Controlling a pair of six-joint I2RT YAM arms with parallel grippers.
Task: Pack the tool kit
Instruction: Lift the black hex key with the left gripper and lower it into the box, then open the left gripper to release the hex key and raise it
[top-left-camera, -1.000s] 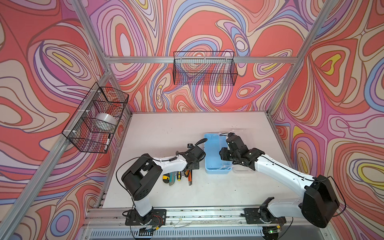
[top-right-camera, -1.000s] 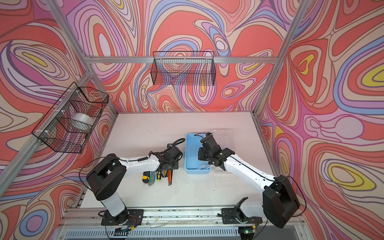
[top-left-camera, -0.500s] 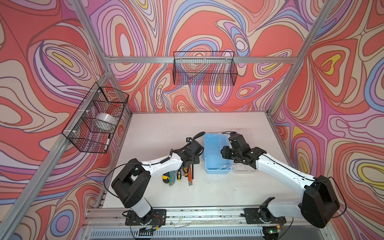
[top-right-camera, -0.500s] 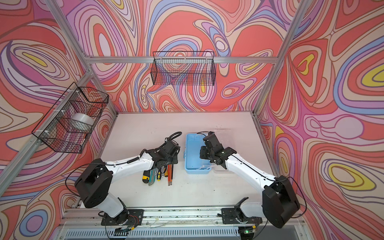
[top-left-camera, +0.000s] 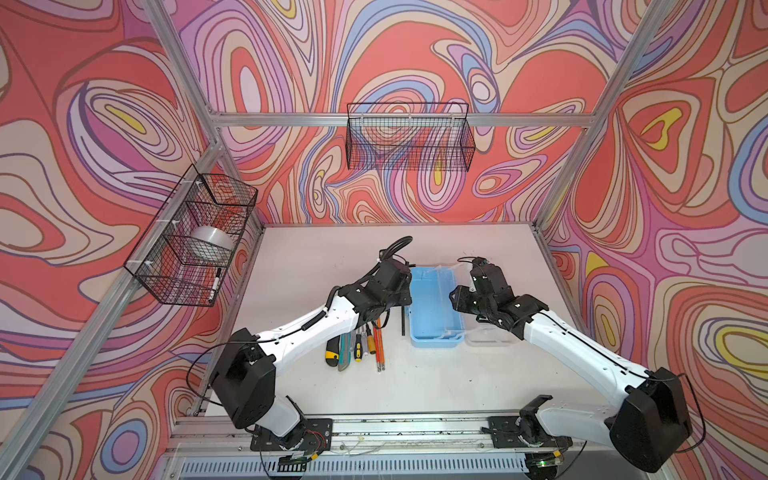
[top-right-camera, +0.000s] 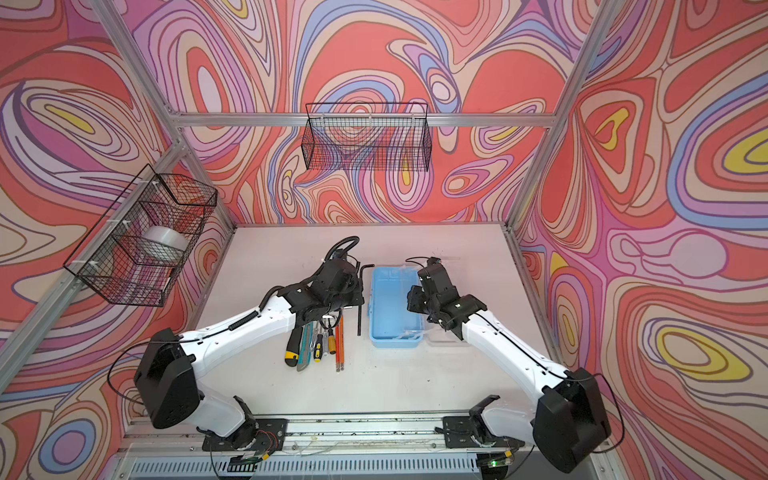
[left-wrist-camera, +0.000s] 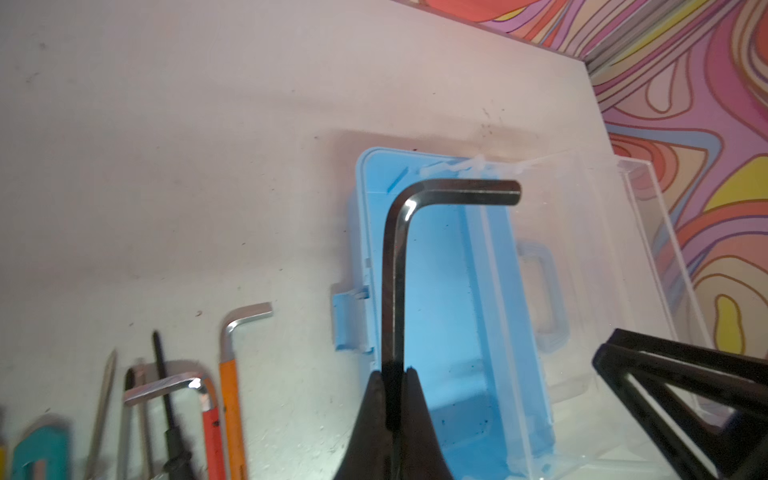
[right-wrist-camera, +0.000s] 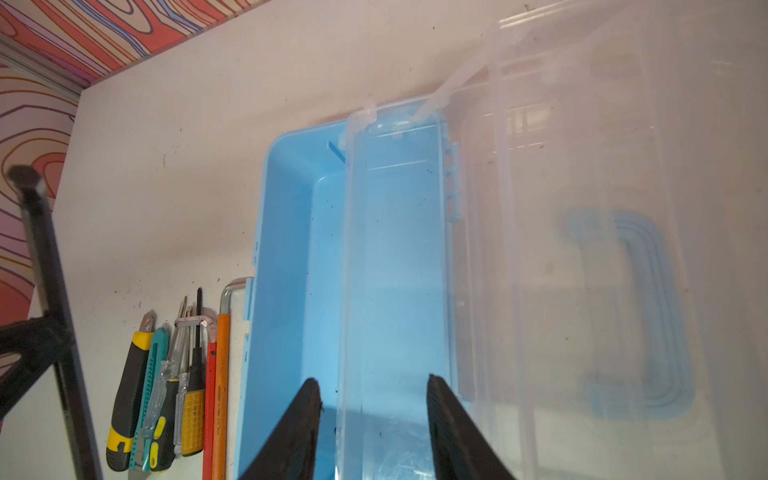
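The tool kit case (top-left-camera: 436, 341) (top-right-camera: 395, 343) is open, with a light-blue base and its clear lid (top-left-camera: 490, 336) (right-wrist-camera: 582, 249) flat on the table to the right. Its blue handle (right-wrist-camera: 648, 311) shows through the lid. My left gripper (left-wrist-camera: 392, 374) (top-left-camera: 400, 297) is shut on a black L-shaped hex key (left-wrist-camera: 392, 270) (top-right-camera: 359, 316) at the case's left wall. Over the base's right side my right gripper (right-wrist-camera: 374, 384) (top-left-camera: 459, 297) is open, jaws apart above a clear insert (right-wrist-camera: 395, 270). Utility knives (top-left-camera: 331, 351), screwdrivers (top-left-camera: 359, 345) and orange hex keys (top-left-camera: 379, 345) lie left of the case.
A black wire basket (top-left-camera: 191, 241) on the left wall holds a tape roll and a marker. A second wire basket (top-left-camera: 409, 139) hangs on the back wall. Aluminium posts stand at the corners, and a rail (top-left-camera: 395, 424) runs along the front edge.
My left arm has swung its elbow out to the left and risen, carrying the black hex key slightly toward the back beside the case. The right gripper has barely moved.
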